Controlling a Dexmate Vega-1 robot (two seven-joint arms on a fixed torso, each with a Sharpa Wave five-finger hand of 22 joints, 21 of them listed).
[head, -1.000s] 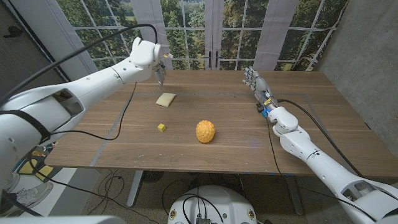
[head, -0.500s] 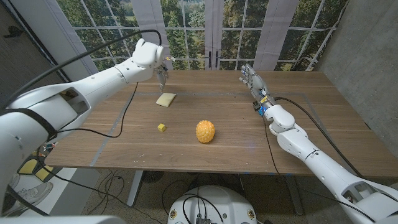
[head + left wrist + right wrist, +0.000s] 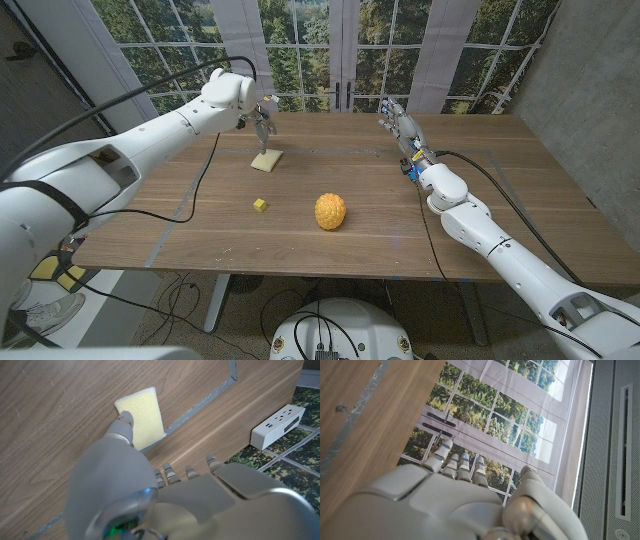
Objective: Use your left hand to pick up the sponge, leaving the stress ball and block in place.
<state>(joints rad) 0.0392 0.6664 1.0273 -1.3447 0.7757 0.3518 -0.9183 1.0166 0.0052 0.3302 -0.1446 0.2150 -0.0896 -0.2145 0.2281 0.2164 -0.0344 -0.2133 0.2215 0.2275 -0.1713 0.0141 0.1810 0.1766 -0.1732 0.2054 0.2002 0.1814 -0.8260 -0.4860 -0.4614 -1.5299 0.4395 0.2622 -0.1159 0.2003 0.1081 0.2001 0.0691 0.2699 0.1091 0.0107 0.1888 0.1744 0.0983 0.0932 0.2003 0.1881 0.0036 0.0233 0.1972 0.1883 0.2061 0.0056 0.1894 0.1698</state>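
Three small things lie on the brown wooden bench [image 3: 500, 190] — a pale yellow flat rectangular sponge [image 3: 266, 160] toward the far side, a tiny yellow cube block [image 3: 260, 205] nearer, and a bumpy orange stress ball [image 3: 330, 211] beside it. The left hand [image 3: 262, 114] hovers just above the sponge, fingers apart, holding nothing. The right hand [image 3: 397, 122] is raised with fingers extended — empty.

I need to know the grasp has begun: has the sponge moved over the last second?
No. The sponge still lies flat on the table under the left hand, while the block nearby stays put.
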